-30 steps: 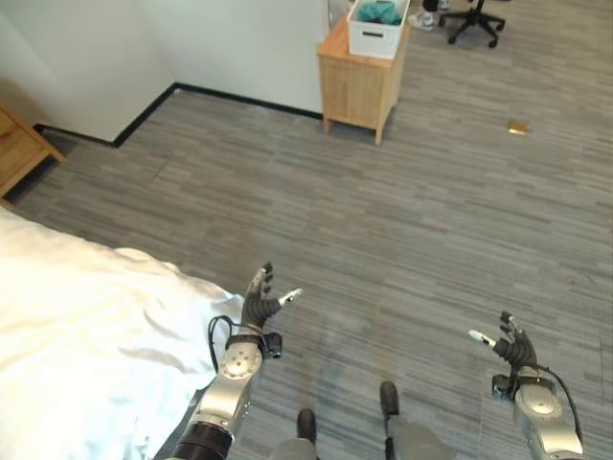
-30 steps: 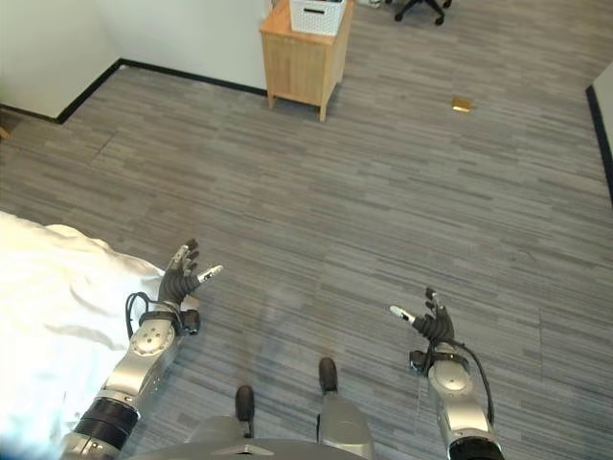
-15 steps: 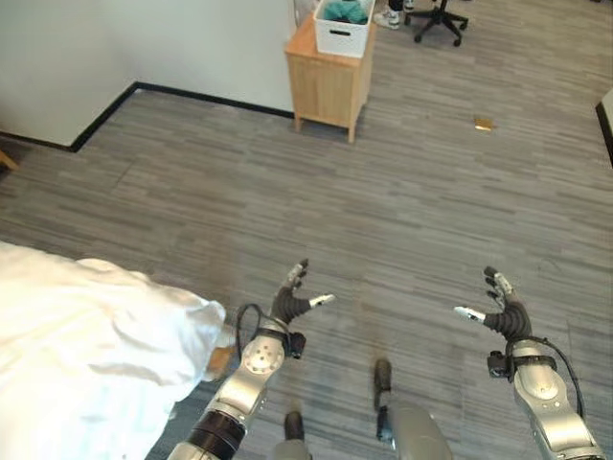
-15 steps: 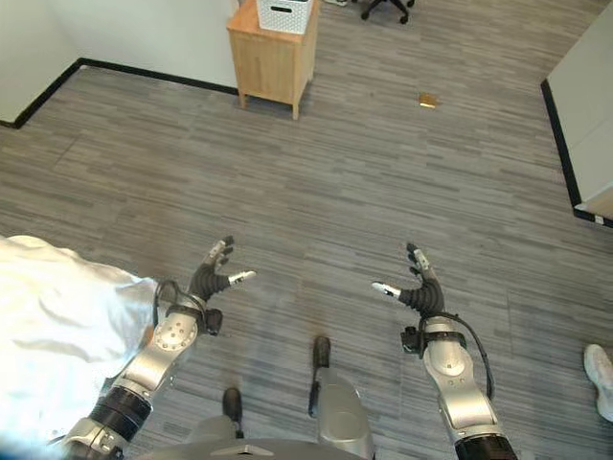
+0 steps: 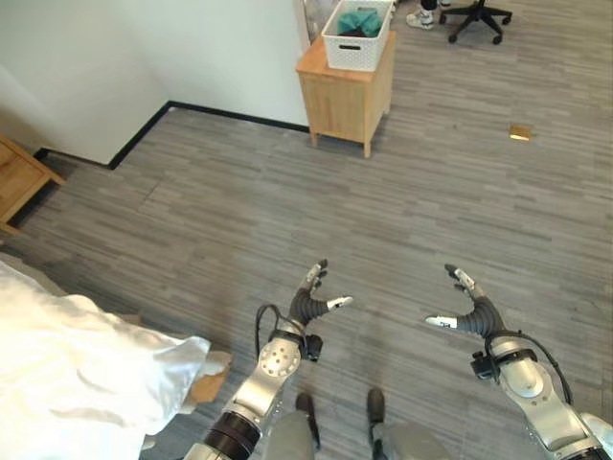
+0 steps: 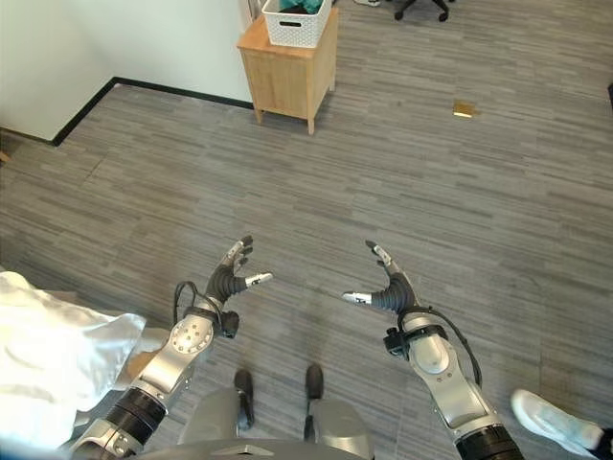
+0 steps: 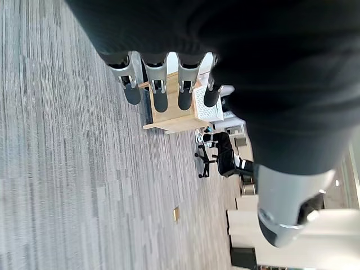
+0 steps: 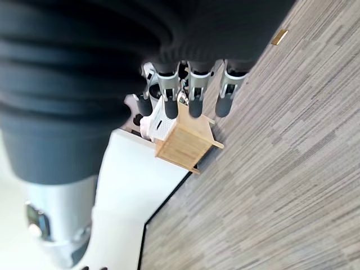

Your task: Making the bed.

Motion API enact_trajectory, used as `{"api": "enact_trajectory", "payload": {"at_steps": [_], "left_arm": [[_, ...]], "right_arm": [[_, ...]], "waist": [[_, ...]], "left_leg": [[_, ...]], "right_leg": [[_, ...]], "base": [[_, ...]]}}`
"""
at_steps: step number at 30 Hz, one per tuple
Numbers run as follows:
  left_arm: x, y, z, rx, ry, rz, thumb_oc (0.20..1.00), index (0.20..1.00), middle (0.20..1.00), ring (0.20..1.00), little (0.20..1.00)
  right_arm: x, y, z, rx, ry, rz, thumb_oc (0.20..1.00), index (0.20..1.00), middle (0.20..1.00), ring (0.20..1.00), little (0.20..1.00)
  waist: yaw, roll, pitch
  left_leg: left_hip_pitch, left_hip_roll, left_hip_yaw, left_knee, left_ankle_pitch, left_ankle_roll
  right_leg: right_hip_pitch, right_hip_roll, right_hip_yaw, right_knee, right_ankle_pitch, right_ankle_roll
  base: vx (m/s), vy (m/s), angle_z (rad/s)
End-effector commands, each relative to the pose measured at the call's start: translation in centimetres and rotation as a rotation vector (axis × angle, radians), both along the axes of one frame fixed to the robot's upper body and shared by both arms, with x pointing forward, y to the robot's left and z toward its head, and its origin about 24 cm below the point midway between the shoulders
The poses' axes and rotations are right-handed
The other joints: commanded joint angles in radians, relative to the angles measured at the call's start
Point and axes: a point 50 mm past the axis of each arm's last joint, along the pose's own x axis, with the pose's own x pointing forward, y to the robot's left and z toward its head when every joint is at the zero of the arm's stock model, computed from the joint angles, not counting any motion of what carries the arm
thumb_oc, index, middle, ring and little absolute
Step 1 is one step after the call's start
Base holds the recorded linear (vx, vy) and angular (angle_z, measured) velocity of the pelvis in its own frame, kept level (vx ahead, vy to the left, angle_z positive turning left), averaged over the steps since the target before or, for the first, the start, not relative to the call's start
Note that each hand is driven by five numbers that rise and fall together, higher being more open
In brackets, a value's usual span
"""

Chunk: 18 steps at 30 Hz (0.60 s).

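The white rumpled duvet (image 5: 67,374) of the bed lies at the lower left, its corner hanging beside a bit of wooden bed frame (image 5: 206,385). My left hand (image 5: 306,307) is raised over the grey floor just right of that corner, fingers straight and holding nothing. My right hand (image 5: 471,314) is held up at the same height further right, also with straight, spread fingers and nothing in it. Both wrist views show straight fingers (image 7: 156,84) and fingers (image 8: 194,95) pointing at the far cabinet.
A small wooden cabinet (image 5: 350,91) with a white basket (image 5: 360,34) of teal cloth stands by the far wall. An office chair (image 5: 476,11) sits behind it. A small tan object (image 5: 519,132) lies on the floor. Another wooden cabinet (image 5: 19,177) is at far left. A person's shoe (image 6: 551,414) shows at lower right.
The camera has swung about, so the bed shows less. Both hands have risen and come closer together over the floor, still open.
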Motion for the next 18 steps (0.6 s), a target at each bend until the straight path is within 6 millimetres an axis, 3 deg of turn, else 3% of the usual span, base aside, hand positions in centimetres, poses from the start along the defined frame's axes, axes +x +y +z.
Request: {"api": "enact_trajectory", "payload": {"at_steps": [1,4,5,7,8,9,11,12,13,14,15,16,18], "left_arm": [[0.5,-0.6,1.8,-0.034,-0.101,0.016,1.0,1.0,1.0,1.0,1.0],[0.3,-0.2,1.4,-0.05,-0.079,0.053,1.0,1.0,1.0,1.0,1.0],[0.1,0.0,1.3,-0.05,-0.073,0.053,1.0,1.0,1.0,1.0,1.0],[-0.3,0.6,1.6,-0.055,-0.083,0.068,1.0,1.0,1.0,1.0,1.0],[-0.5,0.7,1.6,-0.052,-0.08,0.056,1.0,1.0,1.0,1.0,1.0],[-0.5,0.7,1.6,-0.051,-0.08,0.056,1.0,1.0,1.0,1.0,1.0],[-0.8,0.8,1.1,-0.053,-0.055,0.045,1.0,1.0,1.0,1.0,1.0],[-0.8,0.9,1.2,-0.053,-0.054,0.051,1.0,1.0,1.0,1.0,1.0],[-0.7,1.1,1.4,-0.05,-0.058,0.052,1.0,1.0,1.0,1.0,1.0],[-0.6,1.3,1.5,-0.052,-0.062,0.052,1.0,1.0,1.0,1.0,1.0],[-0.4,1.9,1.9,-0.04,-0.079,0.064,1.0,1.0,1.0,1.0,1.0],[-0.3,1.9,1.9,-0.04,-0.08,0.064,1.0,1.0,1.0,1.0,1.0],[-0.2,1.9,2.0,-0.039,-0.081,0.061,1.0,1.0,1.0,1.0,1.0]], "right_arm": [[0.5,-1.1,1.4,0.05,-0.102,-0.107,1.0,1.0,1.0,1.0,1.0],[0.2,-1.7,0.9,0.182,-0.098,-0.201,1.0,1.0,1.0,1.0,1.0],[0.1,-1.7,0.7,0.193,-0.094,-0.218,1.0,1.0,1.0,1.0,1.0],[-0.3,-1.1,0.2,0.212,-0.074,-0.217,1.0,1.0,1.0,1.0,1.0],[-0.5,-1.1,-0.1,0.204,-0.066,-0.22,1.0,1.0,1.0,1.0,1.0],[-0.5,-1.1,-0.1,0.205,-0.066,-0.22,1.0,1.0,1.0,1.0,1.0],[-0.7,-0.7,-0.2,0.183,-0.058,-0.207,1.0,1.0,1.0,1.0,1.0],[-0.6,-0.6,0.1,0.179,-0.072,-0.197,1.0,1.0,1.0,1.0,1.0],[-0.2,-0.3,0.5,0.168,-0.091,-0.181,1.0,1.0,1.0,1.0,1.0],[-0.2,-0.3,0.7,0.166,-0.101,-0.184,1.0,1.0,1.0,1.0,1.0],[0.2,-0.5,1.3,0.137,-0.133,-0.173,1.0,1.0,1.0,1.0,1.0],[0.2,-0.5,1.4,0.136,-0.134,-0.172,1.0,1.0,1.0,1.0,1.0],[0.4,-0.6,2.2,0.124,-0.165,-0.16,1.0,1.0,1.0,1.0,1.0]], "waist": [[0.035,0.042,-0.03],[0.029,0.055,-0.054],[0.036,0.061,-0.062],[0.065,0.042,-0.077],[0.076,0.019,-0.081],[0.079,0.021,-0.083],[0.077,-0.018,-0.073],[0.068,-0.027,-0.065],[0.059,-0.03,-0.05],[0.051,-0.016,-0.049],[0.039,0.007,-0.033],[0.037,0.011,-0.036],[0.014,0.017,-0.02]], "left_leg": [[-0.091,0.013,0.121,-0.113,0.029,0.033],[-0.106,0.045,0.234,-0.113,0.04,0.048],[-0.094,0.051,0.243,-0.113,0.082,0.052],[-0.067,0.037,0.219,-0.113,0.139,0.068],[-0.051,0.017,0.207,-0.102,0.123,0.087],[-0.052,0.021,0.21,-0.104,0.127,0.087],[0.0,-0.02,0.191,-0.096,0.08,0.119],[0.033,-0.04,0.172,-0.093,0.058,0.133],[0.066,-0.051,0.128,-0.096,0.041,0.143],[0.092,-0.046,0.097,-0.104,0.024,0.147],[0.142,-0.045,0.024,-0.113,-0.009,0.15],[0.135,-0.041,0.022,-0.113,-0.006,0.149],[0.174,-0.051,-0.049,-0.113,-0.027,0.14]], "right_leg": [[0.134,-0.086,0.047,0.012,-0.213,0.111],[0.197,-0.091,0.041,0.012,-0.234,0.127],[0.217,-0.092,0.041,0.012,-0.241,0.131],[0.241,-0.115,0.053,0.075,-0.252,0.145],[0.237,-0.134,0.05,0.134,-0.24,0.162],[0.233,-0.131,0.055,0.135,-0.237,0.161],[0.179,-0.167,0.057,0.325,-0.114,0.222],[0.133,-0.18,0.078,0.426,-0.009,0.253],[0.072,-0.163,0.128,0.549,0.095,0.263],[0.02,-0.147,0.148,0.613,0.091,0.257],[-0.093,-0.117,0.157,0.71,0.021,0.206],[-0.099,-0.113,0.153,0.71,0.025,0.204],[-0.172,-0.085,0.124,0.633,-0.086,0.161]], "base": [[0.49,0.143,0.37],[0.51,0.181,0.28],[0.57,0.181,0.0],[0.56,0.17,-0.07],[0.35,0.103,-0.1],[0.29,0.086,-0.07],[0.34,0.129,0.1],[0.47,0.145,0.36],[0.42,0.093,0.77],[0.63,0.091,1.34],[0.44,0.058,1.79],[0.51,0.049,2.1],[0.49,-0.077,1.92]]}}
